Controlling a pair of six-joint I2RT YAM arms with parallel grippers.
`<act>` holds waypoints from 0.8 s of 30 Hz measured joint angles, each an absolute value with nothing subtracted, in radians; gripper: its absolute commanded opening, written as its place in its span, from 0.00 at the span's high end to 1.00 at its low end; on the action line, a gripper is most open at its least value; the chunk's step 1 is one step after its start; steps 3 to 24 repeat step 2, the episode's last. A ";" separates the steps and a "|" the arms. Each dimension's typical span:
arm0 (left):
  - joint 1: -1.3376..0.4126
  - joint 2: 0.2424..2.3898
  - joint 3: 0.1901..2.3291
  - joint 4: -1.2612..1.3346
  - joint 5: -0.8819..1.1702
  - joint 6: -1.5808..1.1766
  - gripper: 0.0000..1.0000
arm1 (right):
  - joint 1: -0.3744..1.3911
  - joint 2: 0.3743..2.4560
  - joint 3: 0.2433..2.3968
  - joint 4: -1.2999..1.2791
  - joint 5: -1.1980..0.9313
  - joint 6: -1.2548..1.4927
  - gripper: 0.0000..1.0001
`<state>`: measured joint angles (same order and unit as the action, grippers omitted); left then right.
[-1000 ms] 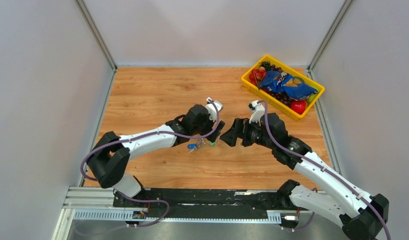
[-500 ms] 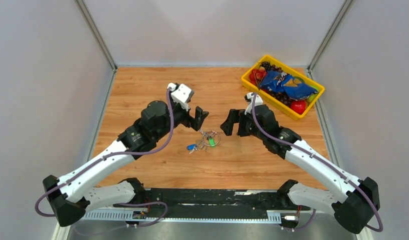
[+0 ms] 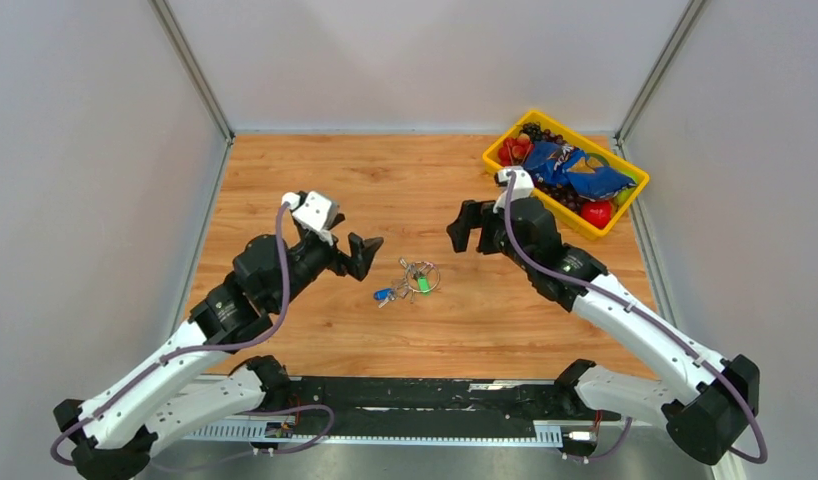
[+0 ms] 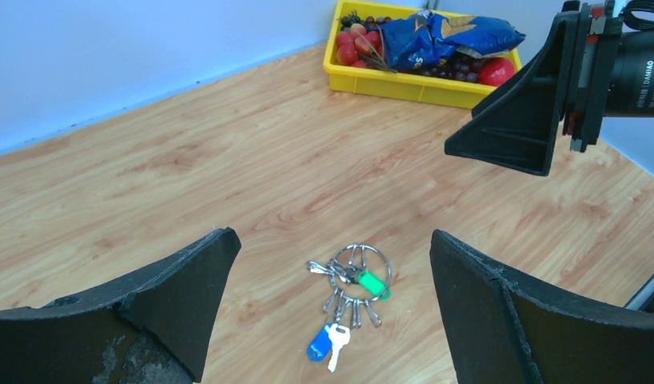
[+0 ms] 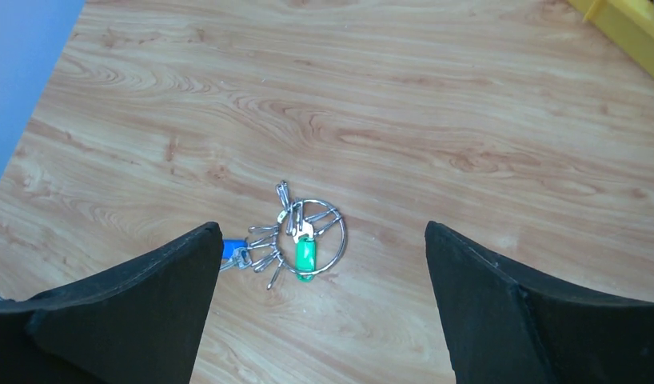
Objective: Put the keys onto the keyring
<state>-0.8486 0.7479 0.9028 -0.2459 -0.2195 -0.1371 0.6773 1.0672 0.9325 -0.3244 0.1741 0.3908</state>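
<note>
The metal keyring [image 3: 422, 273] lies flat on the wooden table between both grippers, with several wire clips on it. A green-tagged key [image 4: 373, 282] rests across the ring. A blue-tagged key [image 4: 318, 344] and a pale metal key [image 4: 336, 344] lie together at its near-left side. I cannot pick out a plain dark key. The ring [image 5: 316, 235] and green tag [image 5: 306, 256] also show in the right wrist view. My left gripper [image 3: 363, 254] is open and empty, left of the keys. My right gripper [image 3: 467, 228] is open and empty, right of and beyond them.
A yellow tray [image 3: 497, 168] at the far right holds a blue snack bag [image 3: 575, 172], dark grapes and red fruit. It also shows in the left wrist view [image 4: 364, 80]. Grey walls close the table at the back and both sides.
Both grippers have drawn back from the keys, the left one to the left and toward its base, the right one away to the far right. The keyring lies where it was.
</note>
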 measured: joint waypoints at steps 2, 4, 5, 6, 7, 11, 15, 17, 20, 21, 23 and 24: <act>-0.849 0.703 0.879 -0.250 -0.221 -0.138 0.00 | 0.677 1.066 0.936 -0.316 0.175 0.363 0.00; -0.849 0.703 0.879 -0.250 -0.221 -0.138 0.00 | 0.677 1.066 0.936 -0.316 0.175 0.363 0.00; -0.849 0.703 0.879 -0.250 -0.221 -0.138 0.00 | 0.677 1.066 0.936 -0.316 0.175 0.363 0.00; -0.849 0.703 0.879 -0.250 -0.221 -0.138 0.00 | 0.677 1.066 0.936 -0.316 0.175 0.363 0.00; -0.849 0.703 0.879 -0.250 -0.221 -0.138 0.00 | 0.677 1.066 0.936 -0.316 0.175 0.363 0.00; -0.849 0.703 0.879 -0.250 -0.221 -0.138 0.00 | 0.677 1.066 0.936 -0.316 0.175 0.363 0.00; -0.849 0.703 0.879 -0.250 -0.221 -0.138 0.00 | 0.677 1.066 0.936 -0.316 0.175 0.363 0.00; -0.849 0.703 0.879 -0.250 -0.221 -0.138 0.00 | 0.677 1.066 0.936 -0.316 0.175 0.363 0.00; -0.849 0.703 0.879 -0.250 -0.221 -0.138 0.00 | 0.677 1.066 0.936 -0.316 0.175 0.363 0.00; -0.849 0.703 0.879 -0.250 -0.221 -0.138 0.00 | 0.677 1.066 0.936 -0.316 0.175 0.363 0.00; -0.849 0.703 0.879 -0.250 -0.221 -0.138 0.00 | 0.677 1.066 0.936 -0.316 0.175 0.363 0.00; -0.849 0.703 0.879 -0.250 -0.221 -0.138 0.00 | 0.677 1.066 0.936 -0.316 0.175 0.363 0.00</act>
